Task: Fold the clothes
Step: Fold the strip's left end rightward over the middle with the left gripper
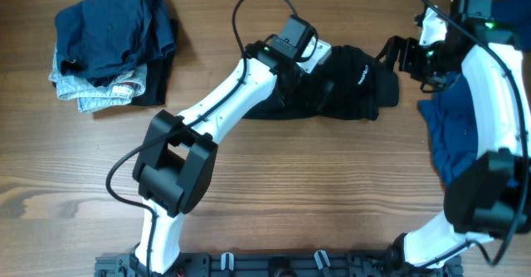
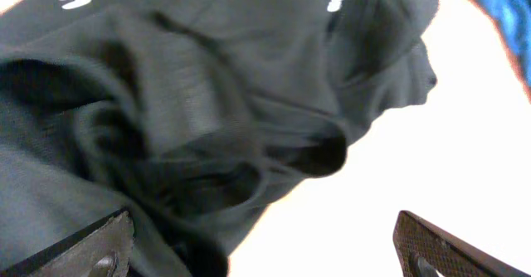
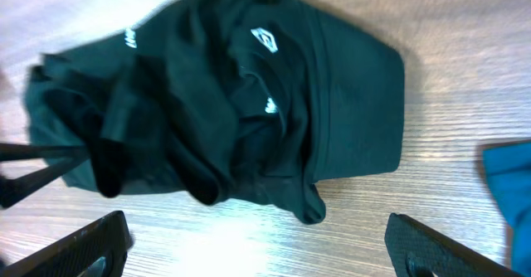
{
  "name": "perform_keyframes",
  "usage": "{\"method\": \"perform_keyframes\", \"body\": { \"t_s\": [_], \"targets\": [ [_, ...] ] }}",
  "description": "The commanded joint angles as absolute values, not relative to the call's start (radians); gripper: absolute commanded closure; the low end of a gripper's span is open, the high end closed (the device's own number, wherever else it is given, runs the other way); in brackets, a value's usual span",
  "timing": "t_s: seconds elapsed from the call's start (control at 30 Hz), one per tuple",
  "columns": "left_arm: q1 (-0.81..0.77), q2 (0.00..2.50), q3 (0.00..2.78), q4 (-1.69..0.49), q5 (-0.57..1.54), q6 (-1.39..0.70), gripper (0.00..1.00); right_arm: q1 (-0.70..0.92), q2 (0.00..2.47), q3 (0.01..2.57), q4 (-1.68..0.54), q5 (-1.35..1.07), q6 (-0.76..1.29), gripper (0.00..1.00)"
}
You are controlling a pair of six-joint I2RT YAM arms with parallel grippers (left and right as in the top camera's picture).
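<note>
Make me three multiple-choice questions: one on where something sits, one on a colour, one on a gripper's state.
1. Where is the folded stack? A far left; B far right; C centre.
2. What colour is the crumpled garment under the left gripper? A red; B black; C white.
3. The right gripper is: A open and empty; B shut on cloth; C out of view.
Answers: 1 A, overhead shows it far left; 2 B, black in every view; 3 A, its fingers stand apart, nothing between.
</note>
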State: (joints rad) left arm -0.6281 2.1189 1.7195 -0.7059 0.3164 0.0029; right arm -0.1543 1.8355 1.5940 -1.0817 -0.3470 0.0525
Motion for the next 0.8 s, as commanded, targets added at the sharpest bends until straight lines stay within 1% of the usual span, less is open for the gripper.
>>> {"method": "perform_keyframes", "body": {
  "t_s": [0.0, 0.1, 0.3, 0.47, 0.53, 0.57, 0.7, 0.77],
  "targets": [
    [-0.645, 2.142, 1.737, -0.685, 0.45, 0.022, 0.0, -0.167, 1.929, 1.608, -1.085, -0.352, 0.025, 0.0],
    [-0.662, 2.142, 1.737, -0.665, 0.502, 0.022, 0.0, -0.184, 1.973, 1.608, -1.081, -0.401, -0.015, 0.01],
    [-0.702, 2.142, 1.737, -0.634, 0.5, 0.022, 0.0, -0.255, 1.977, 1.608, -1.067, -0.465, -0.027, 0.01],
    [-0.612, 2.112, 1.737, -0.66, 0.495, -0.027, 0.0, -0.292, 1.978, 1.608, -1.065, -0.472, -0.053, 0.0],
    [-0.577, 2.102, 1.737, -0.678, 0.452, -0.052, 0.0, -0.292, 1.982, 1.608, -1.055, -0.472, -0.052, 0.0],
    [-0.547, 2.098, 1.737, -0.678, 0.382, -0.073, 0.0, -0.292, 1.988, 1.608, -1.044, -0.472, -0.051, 0.0],
    [-0.503, 2.122, 1.737, -0.572, 0.157, -0.142, 0.01, -0.292, 1.996, 1.608, -1.028, -0.472, -0.05, 0.0],
    [-0.502, 2.144, 1.736, -0.524, 0.147, -0.17, 0.07, -0.292, 1.996, 1.608, -1.025, -0.471, -0.051, 0.0]
  ]
}}
